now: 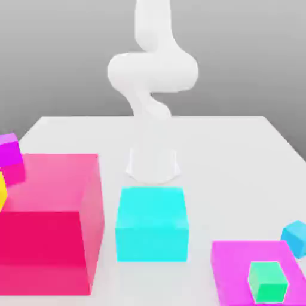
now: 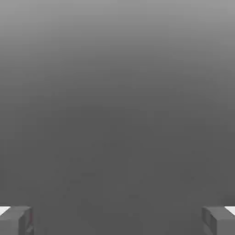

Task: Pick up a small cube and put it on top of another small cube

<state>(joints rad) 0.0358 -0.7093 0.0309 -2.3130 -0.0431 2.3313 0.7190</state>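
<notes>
Nearest, a small green cube [image 1: 268, 281] sat on a magenta block [image 1: 233, 269]; just behind, at the exterior view's right edge, the small cube [image 1: 295, 237] rested on the bench [image 1: 239, 155]. It looked light, rigid, smooth, best pinched across opposite flat faces. The tool [image 2: 117, 219] stood wide open, empty

the blue cube [image 1: 295, 237], green cube [image 1: 268, 281] and pink block [image 1: 51, 224] look matt and smooth; the white arm [image 1: 152, 72] faintly glossy; table [image 1: 239, 149] matt.

White arm [image 1: 152, 77] upright; claw [image 2: 117, 220] fingers spread wide.
</notes>
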